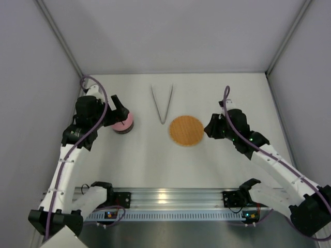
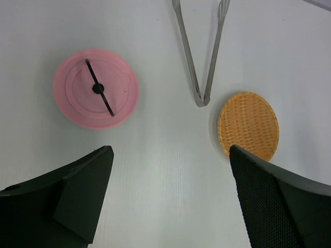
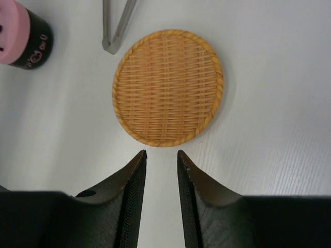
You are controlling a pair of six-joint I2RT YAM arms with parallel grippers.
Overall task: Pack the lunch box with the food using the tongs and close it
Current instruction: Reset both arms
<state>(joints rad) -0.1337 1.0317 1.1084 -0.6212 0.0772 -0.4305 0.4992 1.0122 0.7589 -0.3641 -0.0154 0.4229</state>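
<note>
Left claw (image 2: 169,155): closest to the lens; its two black fingers (image 2: 77,196) are spread wide with nothing between them. It hangs over the desk (image 1: 155,165) close by the lunch box, touching nothing.
Right claw (image 3: 161,155): the jaws are parted by only a thin gap and grip nothing. It sits just off the right rim of the orange woven plate.
Lunch box (image 2: 96,89): stands upright on the left half of the desk, nearer the far edge than the near one.
Pink lid (image 1: 123,122): rests on the lunch box, with a black straight mark across its top.
Tongs (image 2: 201,57): lie flat between the desk's middle and its far edge. The arms spread toward the far edge, and the joined end is just beside the plate's rim, apart from it.
Orange woven plate (image 3: 168,88): lies flat about mid-desk, to the right of the lunch box and well apart from it.
</note>
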